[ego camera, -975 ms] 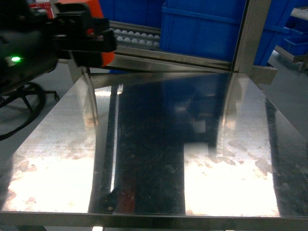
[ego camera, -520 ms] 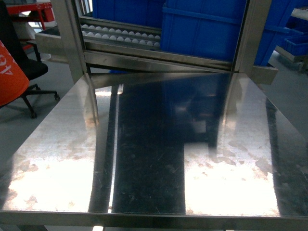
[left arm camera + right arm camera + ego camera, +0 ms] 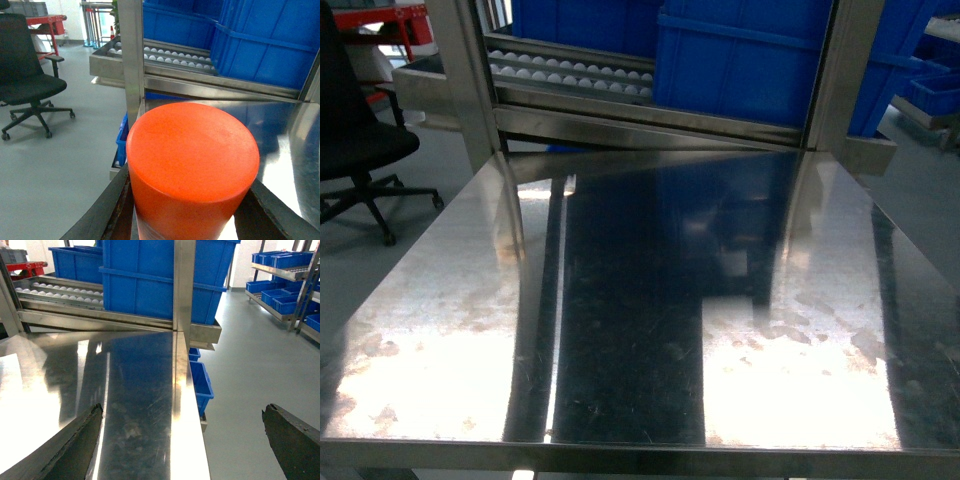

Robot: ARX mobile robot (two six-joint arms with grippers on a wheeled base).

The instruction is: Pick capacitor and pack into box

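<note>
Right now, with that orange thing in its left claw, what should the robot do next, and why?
Probably look around for the box. The left gripper holds the orange cylinder between its fingers, the right gripper is open and holds nothing, and no box shows on the steel table, only blue bins behind it.

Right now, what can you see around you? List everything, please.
Steel table: one, shiny silver, directly in front.
Orange cylinder: one, held between the left claw's fingers, left wrist view only.
Blue bins: several, behind the table; more on shelves at right.
Roller rack: one, white rollers in a steel frame, behind the table.
Office chair: one, black, on the floor at left.
Left claw: dark fingers shut on the cylinder.
Right claw: dark fingers spread wide, empty.
</note>
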